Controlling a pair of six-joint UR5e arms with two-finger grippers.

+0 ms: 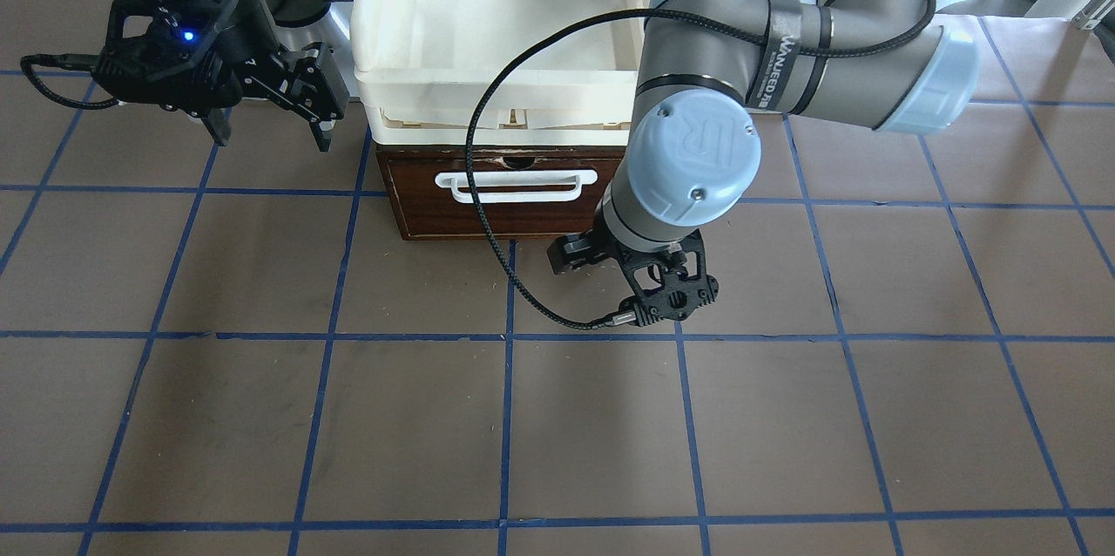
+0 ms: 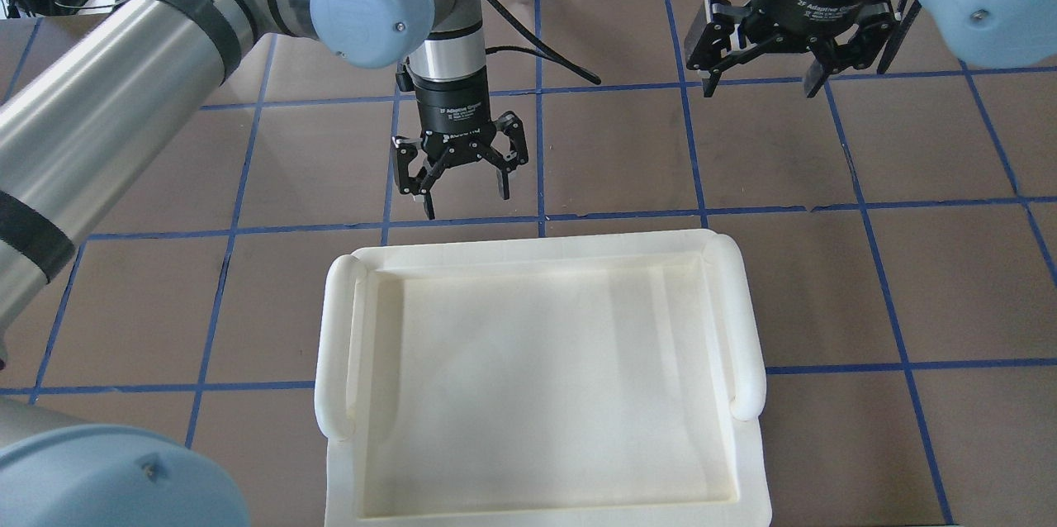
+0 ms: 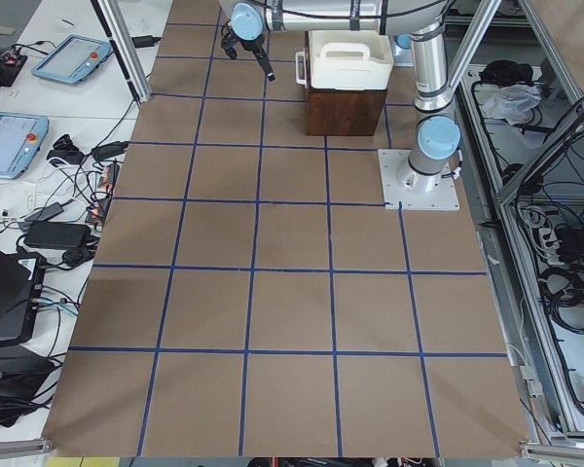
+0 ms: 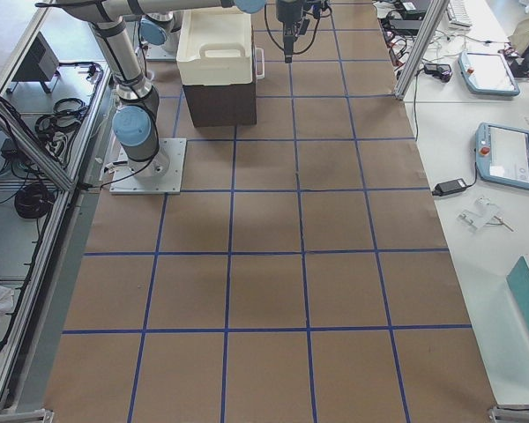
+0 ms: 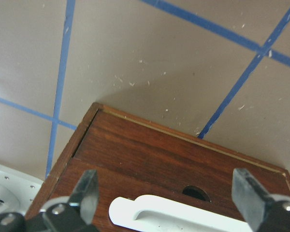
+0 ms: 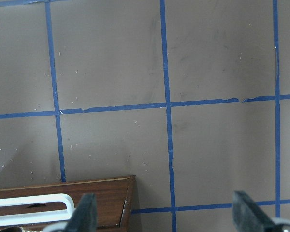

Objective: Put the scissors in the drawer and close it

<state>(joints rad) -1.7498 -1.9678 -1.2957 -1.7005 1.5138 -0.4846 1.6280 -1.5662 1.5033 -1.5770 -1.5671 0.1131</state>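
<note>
The dark brown wooden drawer [image 1: 505, 212] with its white bar handle [image 1: 514, 186] stands under the cream trays, and its front looks pushed in. The scissors show in no view. My left gripper [image 2: 464, 197] is open and empty. It hangs just in front of the drawer front, and the left wrist view looks down on the drawer [image 5: 174, 154] and the handle [image 5: 183, 215] between the left gripper's [image 5: 166, 191] fingers. My right gripper [image 2: 760, 81] is open and empty. It hangs above the table beside the drawer's corner [image 6: 106, 193].
Stacked cream-white plastic trays [image 2: 334, 345] sit on top of the drawer unit and hide it from overhead. A black cable [image 1: 479, 216] loops from the left wrist across the drawer front. Brown table with blue tape grid [image 1: 505, 417] lies all around.
</note>
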